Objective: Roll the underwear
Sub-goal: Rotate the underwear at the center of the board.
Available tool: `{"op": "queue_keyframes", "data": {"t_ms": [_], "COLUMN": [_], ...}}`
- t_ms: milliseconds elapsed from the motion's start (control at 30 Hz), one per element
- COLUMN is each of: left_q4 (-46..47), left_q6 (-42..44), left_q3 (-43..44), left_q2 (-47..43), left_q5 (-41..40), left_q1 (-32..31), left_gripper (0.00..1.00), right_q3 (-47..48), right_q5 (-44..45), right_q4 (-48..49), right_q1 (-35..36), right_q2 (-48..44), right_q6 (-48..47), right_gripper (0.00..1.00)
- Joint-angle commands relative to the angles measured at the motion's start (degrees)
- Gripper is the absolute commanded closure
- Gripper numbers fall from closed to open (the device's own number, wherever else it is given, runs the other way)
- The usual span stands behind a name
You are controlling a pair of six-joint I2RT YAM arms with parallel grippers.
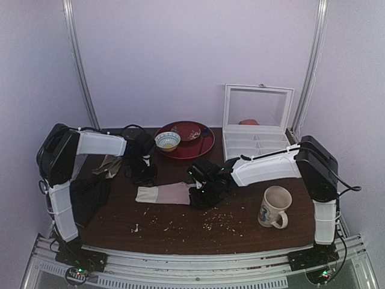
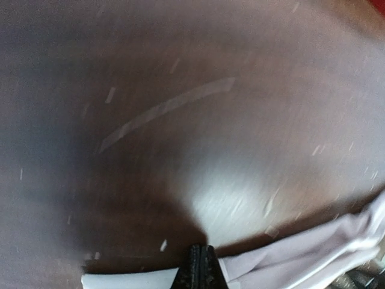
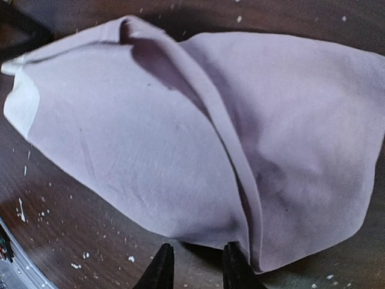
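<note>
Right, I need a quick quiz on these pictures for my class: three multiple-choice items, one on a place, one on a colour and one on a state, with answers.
1. Seen from the top camera, where does the mug stand relative to the underwear?
A. To its left
B. To its right
C. On top of it

2. What colour is the underwear?
A. Pale pink
B. Black
C. Green

3. How is the lid of the white compartment box?
A. Shut flat
B. Lying loose on the table
C. Raised open

Answers:
1 B, since the mug sits near the right arm and the underwear lies mid-table.
2 A, as the right wrist view shows pale pink fabric.
3 C, because the lid stands upright behind the compartments.
</note>
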Motion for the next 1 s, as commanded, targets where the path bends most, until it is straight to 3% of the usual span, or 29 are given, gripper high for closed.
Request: {"op": "queue_keyframes", "data": {"t_ms": [0, 367, 700, 833, 967], "left_q4": [-2.2, -2.9, -3.0, -5.0, -9.0], "left_q6": [-1.5, -6.2, -10.8, -11.4, -10.3], "left_q3": [-6.8, -14.2, -14.4, -13.9, -11.4], "left_q2": [-3.7, -13.9, -15.7, -17.0, -19.0], "left_q5": [1.3, 4.9, 6.3, 4.4, 0.6], "left_q1": [-0.2, -4.9, -11.5, -11.7, -11.2], "left_gripper": [1.00, 1.00, 1.00, 1.00, 1.00], "right_q3": [3.6, 20.6, 35.2, 36.1, 30.5], "right_q5": [3.2, 2.2, -1.2, -1.9, -2.2], "right_q4": [-3.1, -7.2, -10.5, -10.9, -7.9], "right_q1": [-2.3, -6.6, -8.8, -8.8, -8.8], "right_q2": [3.0, 13.8, 23.5, 23.2, 17.2], "right_q6": [-2.2, -7.5, -10.7, -12.3, -13.0], "right_gripper": [0.74, 0.73, 0.73, 0.71, 0.69]}}
